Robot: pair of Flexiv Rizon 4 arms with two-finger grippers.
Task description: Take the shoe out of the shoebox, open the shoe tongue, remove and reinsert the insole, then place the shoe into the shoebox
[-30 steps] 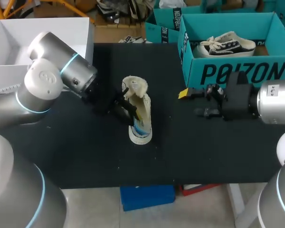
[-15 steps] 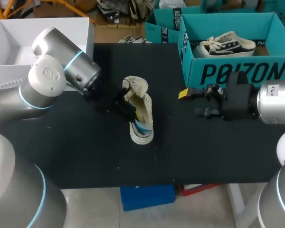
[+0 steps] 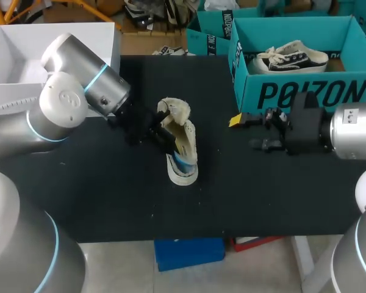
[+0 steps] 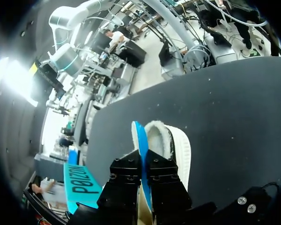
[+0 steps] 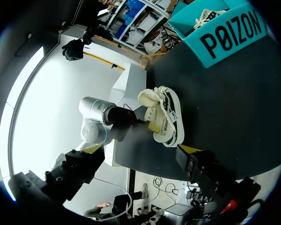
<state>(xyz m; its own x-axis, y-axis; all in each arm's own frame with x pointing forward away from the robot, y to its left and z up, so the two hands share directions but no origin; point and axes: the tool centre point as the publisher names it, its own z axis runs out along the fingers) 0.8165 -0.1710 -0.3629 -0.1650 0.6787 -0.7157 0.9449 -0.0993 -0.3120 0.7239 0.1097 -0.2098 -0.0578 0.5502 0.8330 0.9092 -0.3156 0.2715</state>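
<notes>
Two arms are at the bench (image 3: 110, 195). One cream shoe (image 3: 182, 146) lies out in the middle of the bench, well apart from the big teal shoebox (image 3: 305, 91) at the far right corner. A second shoe (image 3: 291, 58) sits inside that box. The left pincer (image 4: 143, 164) is at the cream shoe's opening, its two fingers pinching the single blue insole (image 4: 141, 140), which stands partway out of it. The right pincer (image 3: 245, 132) hangs just in front of the shoebox's front wall, its two yellow-tipped fingers spread wide, pointing toward the shoe on the bench.
</notes>
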